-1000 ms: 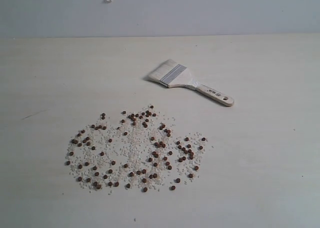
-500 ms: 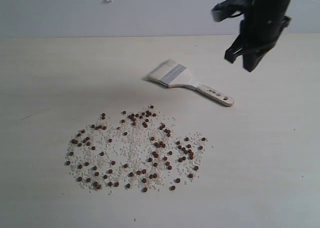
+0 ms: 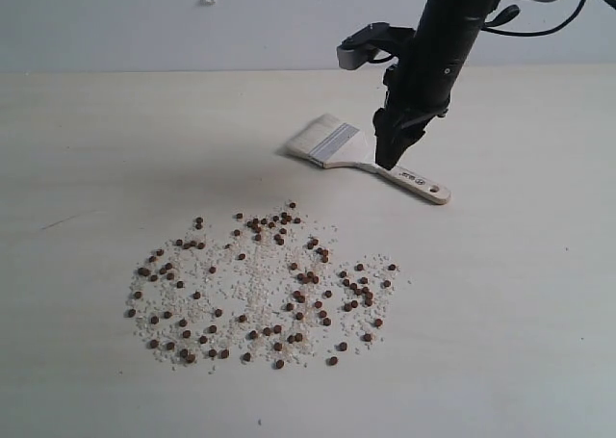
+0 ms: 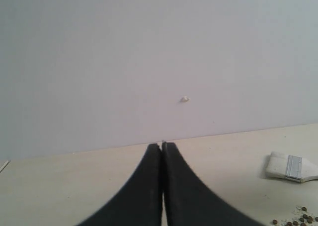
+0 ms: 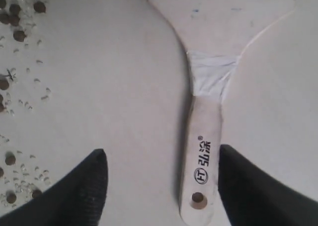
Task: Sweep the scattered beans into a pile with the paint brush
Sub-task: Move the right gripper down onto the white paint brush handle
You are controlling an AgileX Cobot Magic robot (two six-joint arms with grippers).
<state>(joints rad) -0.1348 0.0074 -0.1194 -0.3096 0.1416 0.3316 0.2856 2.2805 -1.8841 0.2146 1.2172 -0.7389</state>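
step: reaching for brush (image 3: 332, 141) | brush flat on table (image 3: 520, 294), far right of scattered beans (image 3: 260, 284), no pile | right fingers (image 5: 84, 191) spread wide astride handle (image 5: 203, 136), no grip yet | left fingers (image 4: 144, 186) pressed together, empty | next: lower, clamp handle

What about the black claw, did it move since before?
Yes. The right gripper came leftward and down, ending just over the paint brush, which stayed put.
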